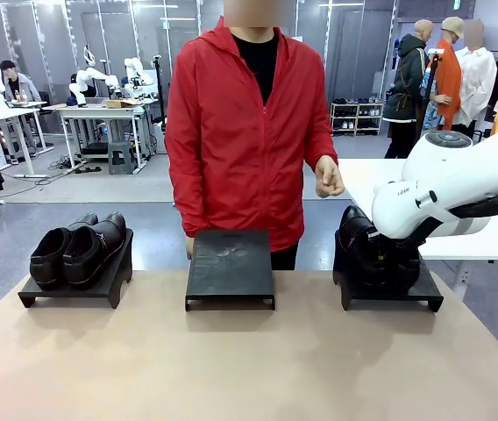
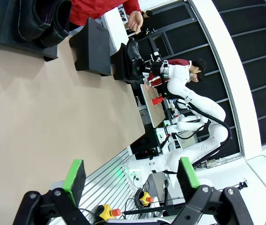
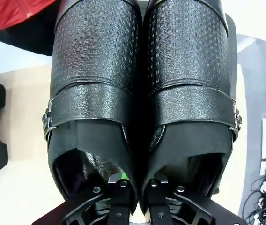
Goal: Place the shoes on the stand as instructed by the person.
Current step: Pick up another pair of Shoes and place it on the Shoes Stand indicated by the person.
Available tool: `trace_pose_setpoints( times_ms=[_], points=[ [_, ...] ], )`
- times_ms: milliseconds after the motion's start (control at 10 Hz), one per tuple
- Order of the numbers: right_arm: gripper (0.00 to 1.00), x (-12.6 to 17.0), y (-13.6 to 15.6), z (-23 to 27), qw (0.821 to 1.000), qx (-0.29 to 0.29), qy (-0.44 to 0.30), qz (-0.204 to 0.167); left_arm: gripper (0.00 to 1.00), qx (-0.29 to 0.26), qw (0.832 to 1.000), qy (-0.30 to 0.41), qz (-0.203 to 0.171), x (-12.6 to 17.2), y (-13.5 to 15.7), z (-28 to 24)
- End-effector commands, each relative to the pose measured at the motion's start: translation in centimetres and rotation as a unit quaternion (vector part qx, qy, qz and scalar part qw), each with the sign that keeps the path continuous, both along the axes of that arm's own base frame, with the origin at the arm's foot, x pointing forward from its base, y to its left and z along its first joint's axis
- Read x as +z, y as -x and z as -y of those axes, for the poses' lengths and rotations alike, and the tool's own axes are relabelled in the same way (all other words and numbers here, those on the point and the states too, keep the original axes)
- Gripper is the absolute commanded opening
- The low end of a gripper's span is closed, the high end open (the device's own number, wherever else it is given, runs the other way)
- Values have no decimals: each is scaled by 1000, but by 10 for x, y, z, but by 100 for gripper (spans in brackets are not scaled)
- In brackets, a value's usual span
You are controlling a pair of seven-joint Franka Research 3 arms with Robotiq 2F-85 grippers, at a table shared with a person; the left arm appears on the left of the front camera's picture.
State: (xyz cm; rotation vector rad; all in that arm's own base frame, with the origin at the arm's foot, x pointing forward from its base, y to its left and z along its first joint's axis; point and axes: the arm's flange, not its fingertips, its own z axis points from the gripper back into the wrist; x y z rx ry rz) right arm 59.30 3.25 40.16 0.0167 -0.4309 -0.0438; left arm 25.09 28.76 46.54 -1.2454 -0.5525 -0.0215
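Three black stands sit in a row on the tan table (image 1: 231,368), with the person (image 1: 245,132) in a red jacket behind the middle stand (image 1: 230,267), one hand (image 1: 328,177) raised in a loose fist. One pair of shoes (image 1: 78,248) rests on the left stand (image 1: 78,285). The other pair (image 3: 142,93) sits side by side on the right stand (image 1: 389,289), where the right gripper (image 3: 135,187) has its jaws pinched narrow on the two inner walls at the heel openings. The left gripper (image 2: 130,176) hangs off the near table edge, jaws wide, holding nothing.
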Motion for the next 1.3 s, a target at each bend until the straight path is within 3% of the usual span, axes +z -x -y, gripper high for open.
trace_pose_setpoints(
  times_ms=[0, 400, 500, 600, 700, 900, 1200],
  points=[
    [13, 7, -8, -6, 1000, -20, -7, 21, 100, -7, 1000, -2, 11, 1, 3, 1],
    [89, 8, -8, -5, 1000, -18, -11, 22, 100, -7, 1000, -2, 11, 1, 3, 1],
    [100, 8, -7, -5, 1000, -18, -11, 22, 100, -7, 1000, -2, 11, 1, 3, 1],
    [100, 8, -6, -4, 1000, -18, -11, 21, 100, -7, 1000, -2, 11, 1, 3, 1],
    [78, 9, -5, -5, 1000, -17, -11, 22, 100, -7, 1000, -2, 11, 1, 3, 1],
    [100, 8, -4, -6, 1000, -17, -7, 21, 100, -7, 1000, -2, 11, 1, 3, 1],
    [100, 8, -5, -1, 1000, -2, -3, 12, 100, -7, 1000, -2, 11, 1, 3, 1]
  ],
)
